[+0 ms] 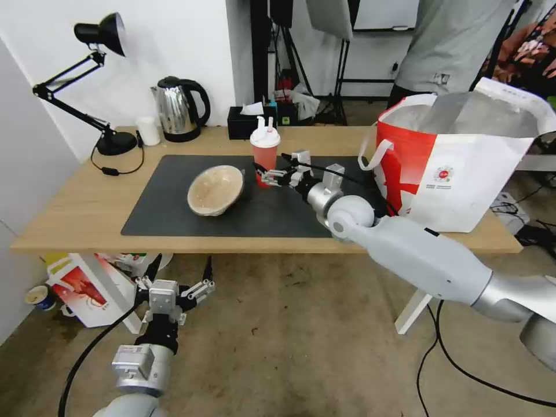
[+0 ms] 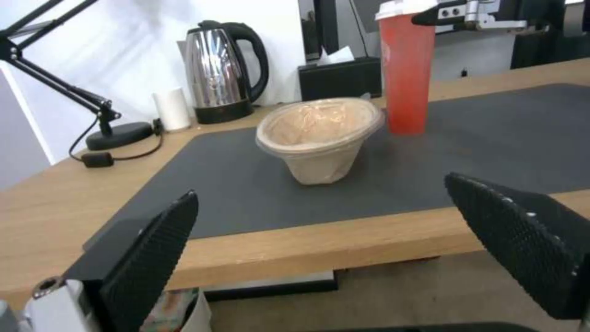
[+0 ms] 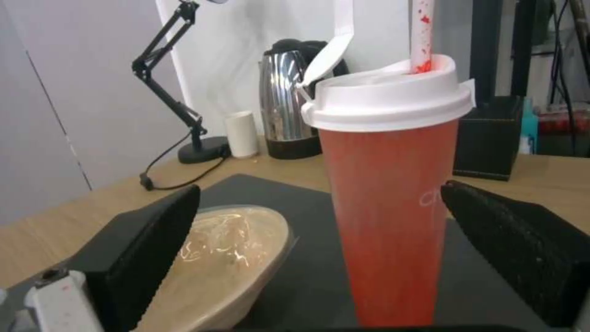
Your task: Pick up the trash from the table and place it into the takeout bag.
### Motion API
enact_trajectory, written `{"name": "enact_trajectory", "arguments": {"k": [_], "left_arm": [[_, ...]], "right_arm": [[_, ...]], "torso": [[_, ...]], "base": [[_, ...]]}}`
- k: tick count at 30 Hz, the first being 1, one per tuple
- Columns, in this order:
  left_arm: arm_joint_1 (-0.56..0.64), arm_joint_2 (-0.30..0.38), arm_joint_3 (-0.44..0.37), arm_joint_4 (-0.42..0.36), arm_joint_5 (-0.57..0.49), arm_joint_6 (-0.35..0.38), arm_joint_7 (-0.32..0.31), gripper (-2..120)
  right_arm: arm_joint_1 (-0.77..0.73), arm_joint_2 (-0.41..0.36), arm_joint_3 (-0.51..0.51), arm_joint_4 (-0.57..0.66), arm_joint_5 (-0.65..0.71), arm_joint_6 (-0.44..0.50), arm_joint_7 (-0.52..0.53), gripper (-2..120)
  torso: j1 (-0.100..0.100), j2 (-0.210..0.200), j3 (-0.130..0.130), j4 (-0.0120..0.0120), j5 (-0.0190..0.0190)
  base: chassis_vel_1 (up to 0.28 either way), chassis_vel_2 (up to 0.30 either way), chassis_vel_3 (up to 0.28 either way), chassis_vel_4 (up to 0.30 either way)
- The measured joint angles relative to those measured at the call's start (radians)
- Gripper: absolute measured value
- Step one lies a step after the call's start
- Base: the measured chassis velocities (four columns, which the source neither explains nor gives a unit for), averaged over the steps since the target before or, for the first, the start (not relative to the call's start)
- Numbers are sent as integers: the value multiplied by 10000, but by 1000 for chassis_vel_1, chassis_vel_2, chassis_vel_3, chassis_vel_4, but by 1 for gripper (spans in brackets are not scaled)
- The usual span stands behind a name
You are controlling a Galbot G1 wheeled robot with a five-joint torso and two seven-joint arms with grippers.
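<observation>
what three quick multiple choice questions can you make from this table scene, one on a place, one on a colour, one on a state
1. Where does the paper bowl sit?
A. on the dark mat
B. inside the takeout bag
C. on the floor

2. What colour is the lid on the drink cup?
A. black
B. white
C. green

3. How is the right gripper at the cup?
A. shut on the kettle
B. folded under the table
C. open, fingers on either side of the cup

Answers:
1 A, the head view shows the bowl resting tilted on the mat.
2 B, the right wrist view shows a white lid on the red cup.
3 C, in the right wrist view the fingers stand apart from the cup.

The left gripper is held open in front of the table edge, a little above the table top.
</observation>
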Motion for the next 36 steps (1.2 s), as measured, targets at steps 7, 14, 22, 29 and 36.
{"name": "enact_trajectory", "arguments": {"k": [7,14,22,29,36], "left_arm": [[0,0,0,0,0,0,0,100],[0,0,0,0,0,0,0,100],[0,0,0,0,0,0,0,100],[0,0,-1,0,0,0,0,100],[0,0,0,0,0,0,0,100]], "right_arm": [[0,75,18,-135,-87,3,-2,100],[-68,281,169,-609,-311,21,-29,100],[-72,488,245,-935,-474,39,-31,100],[-25,913,259,-1468,-591,48,-64,100],[38,1203,267,-1970,-751,72,-162,100]], "torso": [[0,0,0,0,0],[0,0,0,0,0],[0,0,0,-1,0],[0,0,0,0,-1],[0,0,0,0,-1]], "base": [[0,0,0,0],[0,0,0,0],[0,0,0,0],[0,0,0,0],[0,0,0,0]]}}
